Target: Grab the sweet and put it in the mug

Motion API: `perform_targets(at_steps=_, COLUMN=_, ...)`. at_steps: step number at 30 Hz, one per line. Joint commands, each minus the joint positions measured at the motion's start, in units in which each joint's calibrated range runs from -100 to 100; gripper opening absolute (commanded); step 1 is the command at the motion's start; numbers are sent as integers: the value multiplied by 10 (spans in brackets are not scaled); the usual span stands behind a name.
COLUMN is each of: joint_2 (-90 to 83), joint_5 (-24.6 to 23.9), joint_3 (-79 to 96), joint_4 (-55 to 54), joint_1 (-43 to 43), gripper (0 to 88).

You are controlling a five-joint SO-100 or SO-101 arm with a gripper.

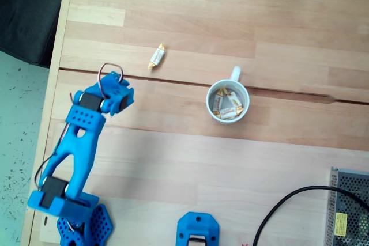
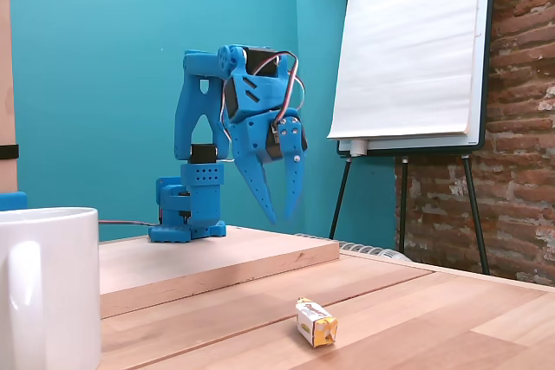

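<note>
The sweet [image 1: 156,56], a small white candy with golden twisted ends, lies alone on the wooden table, up and to the right of the blue arm's head [image 1: 117,95] in a fixed view from above. In a low fixed view the sweet [image 2: 316,322] lies near the front, and my gripper [image 2: 283,212] hangs well above the table and behind it. The fingers point down, are spread open and hold nothing. The white mug [image 1: 210,94] stands to the right of the arm with its handle pointing away, and several wrapped sweets lie inside. The mug [image 2: 48,292] fills the lower left corner.
A black cable [image 1: 288,205] and a metal grille box [image 1: 349,211] sit at the lower right. A loose blue part [image 1: 197,230] lies at the bottom edge. The table's left edge [image 1: 55,79] runs beside the arm. A flip chart on an easel [image 2: 416,49] stands behind.
</note>
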Motion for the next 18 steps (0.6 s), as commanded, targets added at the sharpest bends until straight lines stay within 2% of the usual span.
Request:
perform_targets(at_steps=1, joint_2=27, joint_5=5, joint_3=-92, joint_4=-4, joint_1=2, gripper=35)
perform_targets(at_steps=12, joint_2=113, joint_5=55, joint_3=-208, joint_4=-4, joint_1=11, gripper=35)
perform_targets(at_steps=18, joint_2=167, joint_5=58, joint_3=-245, joint_4=-4, joint_1=44, gripper=35)
